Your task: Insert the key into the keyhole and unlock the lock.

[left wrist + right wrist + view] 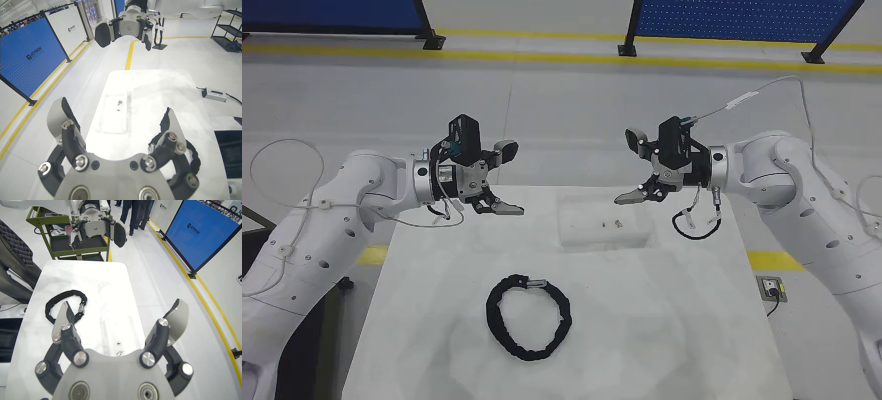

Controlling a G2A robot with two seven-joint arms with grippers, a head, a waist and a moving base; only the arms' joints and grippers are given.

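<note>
Key (614, 224) lies in the tray (582, 235), far right on the worktop (692, 330), just below the right gripper (627, 167), jaws apart; left gripper (509, 180), likewise apart, hangs farther off; lock (529, 315) lies near centre.

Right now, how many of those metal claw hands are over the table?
2, both open: the left gripper hangs over the white table's far edge, the right gripper over the shallow white tray there.

The lock (529, 316) lies on the table (692, 330), near side, left of centre. Behind it, rightward, sits the tray (637, 238), the key (614, 224) inside. The left gripper (510, 180) and right gripper (628, 167) hang above the far side.
</note>
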